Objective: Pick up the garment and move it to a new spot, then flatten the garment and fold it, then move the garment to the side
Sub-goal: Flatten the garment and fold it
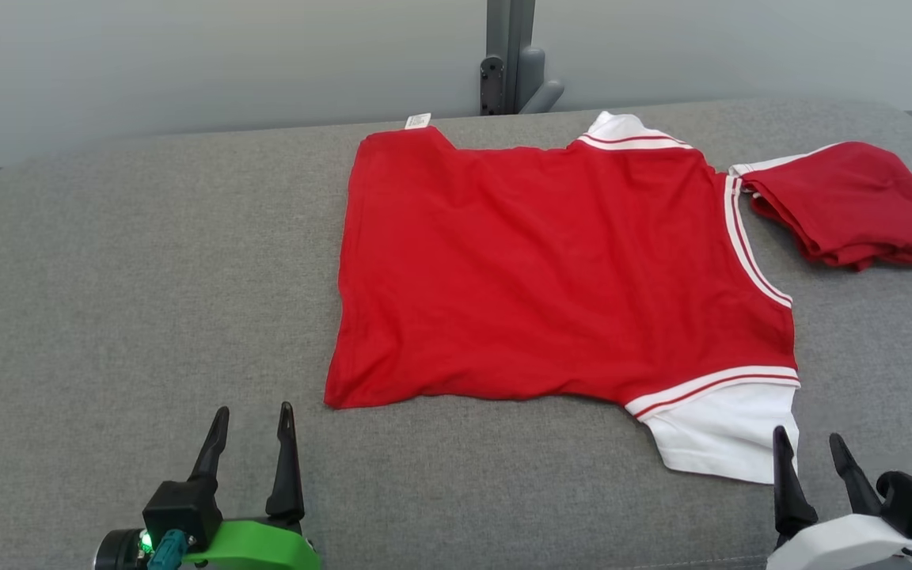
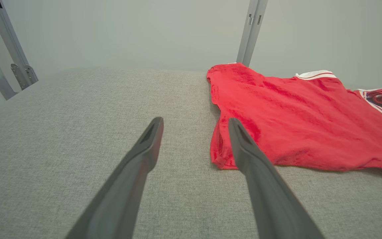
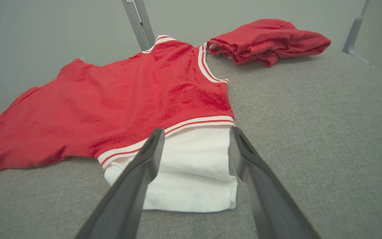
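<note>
A red garment (image 1: 551, 269) with white sleeves and striped trim lies spread flat on the grey padded table (image 1: 147, 301). Its hem faces left and its near white sleeve (image 1: 721, 431) points toward me. My left gripper (image 1: 252, 419) hovers open near the front edge, just left of the garment's near hem corner (image 2: 221, 156). My right gripper (image 1: 808, 445) is open too, its fingers (image 3: 151, 149) straddling the view of the white sleeve (image 3: 191, 166) from a little above. Neither holds anything.
A second red cloth (image 1: 848, 202), loosely folded, lies at the far right of the table, touching the garment's far sleeve area. A grey metal post (image 1: 507, 55) stands behind the table's back edge. The table's left third is bare fabric.
</note>
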### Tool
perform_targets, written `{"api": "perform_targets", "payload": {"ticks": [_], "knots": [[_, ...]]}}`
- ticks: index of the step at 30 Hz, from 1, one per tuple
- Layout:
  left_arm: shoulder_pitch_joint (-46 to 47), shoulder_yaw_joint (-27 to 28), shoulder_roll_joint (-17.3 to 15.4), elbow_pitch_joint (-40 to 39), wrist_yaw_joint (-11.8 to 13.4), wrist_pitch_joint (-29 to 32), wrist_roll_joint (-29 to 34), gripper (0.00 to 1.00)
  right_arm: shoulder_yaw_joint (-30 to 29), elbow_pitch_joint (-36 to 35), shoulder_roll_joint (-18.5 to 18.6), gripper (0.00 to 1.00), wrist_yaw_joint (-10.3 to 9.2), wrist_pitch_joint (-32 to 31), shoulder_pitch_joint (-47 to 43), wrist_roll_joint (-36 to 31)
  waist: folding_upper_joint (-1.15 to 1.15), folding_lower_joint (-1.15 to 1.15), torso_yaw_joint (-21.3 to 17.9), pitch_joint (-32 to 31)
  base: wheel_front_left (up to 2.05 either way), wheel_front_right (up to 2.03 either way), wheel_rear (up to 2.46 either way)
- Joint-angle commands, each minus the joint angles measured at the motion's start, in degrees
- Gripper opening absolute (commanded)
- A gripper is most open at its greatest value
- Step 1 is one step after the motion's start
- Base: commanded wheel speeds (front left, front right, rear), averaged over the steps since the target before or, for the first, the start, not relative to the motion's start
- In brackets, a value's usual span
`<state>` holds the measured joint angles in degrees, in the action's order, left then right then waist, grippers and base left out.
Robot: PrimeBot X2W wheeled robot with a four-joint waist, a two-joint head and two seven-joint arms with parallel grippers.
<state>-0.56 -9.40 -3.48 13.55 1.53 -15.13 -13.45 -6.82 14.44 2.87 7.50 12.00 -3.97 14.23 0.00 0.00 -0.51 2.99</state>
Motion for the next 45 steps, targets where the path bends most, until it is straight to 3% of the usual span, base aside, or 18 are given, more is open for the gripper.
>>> {"api": "perform_targets", "payload": {"ticks": [1, 9, 26, 27, 28, 30, 31, 36, 45], "knots": [[1.2, 0.4, -0.1, 0.0, -0.3, 0.0, 0.7, 1.00, -0.6, 1.0, 0.1, 1.00, -0.03, -0.7, -1.1, 1.7, 0.00, 0.00, -0.5, 1.2, 0.00, 0.00, 0.00], [2.1, 1.0, 0.1, 0.5, -0.5, 0.0, 1.3, 1.00, -1.3, 7.0, 0.1, 1.00, -0.03, -4.0, 1.0, 2.2, 0.00, 0.00, -1.4, 2.8, 0.00, 0.00, 0.00], [3.7, 1.2, 0.4, 1.7, -0.9, 0.0, 2.0, 1.00, -0.1, 24.2, 0.0, 1.00, -0.06, -3.4, 11.0, 7.1, 0.00, 0.00, 0.0, 4.4, 0.00, 0.00, 0.00], [3.7, 1.4, 0.4, 1.6, -0.8, 0.0, 2.0, 1.00, 0.1, 25.0, 0.0, 0.70, -0.06, -3.2, 11.3, 7.7, 0.00, 0.00, -0.1, 4.4, 0.00, 0.00, 0.00], [3.6, 1.4, 0.4, 1.6, -0.8, 0.0, 2.0, 1.00, 0.4, 25.6, -0.1, 0.47, -0.06, -3.0, 11.5, 8.2, 0.00, 0.00, -0.2, 4.4, 0.00, 0.00, 0.00], [3.5, 1.6, 0.4, 1.6, -0.7, 0.0, 1.9, 1.00, 0.8, 26.4, -0.2, 0.12, -0.05, -2.6, 11.8, 8.9, 0.00, 0.00, -0.6, 4.5, 0.00, 0.00, 0.00], [3.5, 1.7, 0.4, 1.7, -0.8, 0.0, 1.9, 1.00, 1.0, 26.7, -0.3, 0.00, -0.06, -2.3, 11.9, 9.2, 0.00, 0.00, -0.9, 4.5, 0.00, 0.00, 0.00], [3.4, 1.7, 0.4, 2.1, -1.1, 0.0, 1.6, 1.00, 4.1, 23.8, -0.2, 0.00, -0.01, -1.6, 11.8, 13.2, 0.00, 0.00, -2.3, 4.5, 0.00, 0.00, 0.00], [3.3, -0.1, 0.5, 5.8, -3.0, 0.5, -2.2, 1.00, 7.1, 11.7, 3.1, 0.00, -0.02, -2.7, 7.7, 19.0, 0.00, 0.00, -4.7, 4.2, 0.00, 0.00, 0.00]]}}
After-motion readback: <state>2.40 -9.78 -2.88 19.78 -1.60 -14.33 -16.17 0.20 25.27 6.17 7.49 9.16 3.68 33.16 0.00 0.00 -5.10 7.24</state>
